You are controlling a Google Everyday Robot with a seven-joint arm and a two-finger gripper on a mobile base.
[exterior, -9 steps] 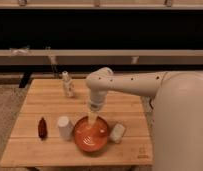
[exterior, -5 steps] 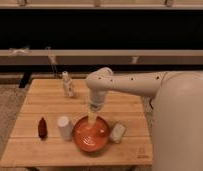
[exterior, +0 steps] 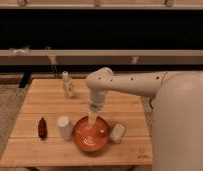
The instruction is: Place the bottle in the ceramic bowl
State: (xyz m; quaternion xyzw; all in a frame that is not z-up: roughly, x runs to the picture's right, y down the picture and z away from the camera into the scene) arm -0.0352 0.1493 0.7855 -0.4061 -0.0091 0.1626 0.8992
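The bottle [exterior: 68, 84], pale with a narrow neck, stands upright near the back edge of the wooden table [exterior: 40, 102], left of the arm. The ceramic bowl [exterior: 91, 135], orange-red and glossy with pale swirls, sits near the front middle. My gripper [exterior: 92, 118] points straight down over the bowl's far rim, open, and I see nothing held in it. It is well to the right of the bottle and nearer the front.
A white cup [exterior: 64, 127] stands just left of the bowl, and a small dark red-brown bottle [exterior: 42, 127] further left. A pale object [exterior: 117, 132] lies against the bowl's right side. A dark shelf unit runs behind the table.
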